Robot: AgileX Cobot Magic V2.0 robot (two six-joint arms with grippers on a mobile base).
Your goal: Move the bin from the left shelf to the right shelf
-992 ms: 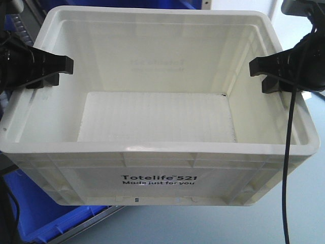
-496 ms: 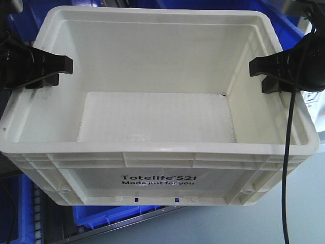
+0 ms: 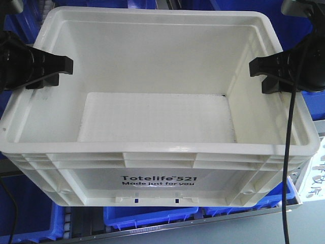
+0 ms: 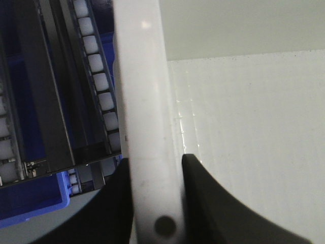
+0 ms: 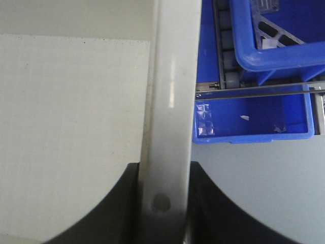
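Observation:
The bin (image 3: 157,178), a large white tote printed "Totelife 521", fills the front view and is held up between both arms, empty inside. My left gripper (image 3: 51,71) is shut on the bin's left rim. In the left wrist view the left gripper (image 4: 155,178) has its black fingers clamped on either side of the white rim (image 4: 144,101). On the opposite side, my right gripper (image 3: 269,73) is shut on the right rim. The right wrist view shows the right gripper (image 5: 163,178) pinching the rim (image 5: 172,76) the same way.
Blue plastic bins (image 3: 152,216) sit below and behind the tote on a shelf with roller tracks (image 4: 99,91). Another blue bin (image 5: 254,117) lies under the right rim, over grey floor (image 5: 254,193). A black cable (image 3: 288,168) hangs down from the right arm.
The view behind the held bin has shifted: grey floor at lower right gave way to blue bins and shelf rails below and behind. Both grips are unchanged.

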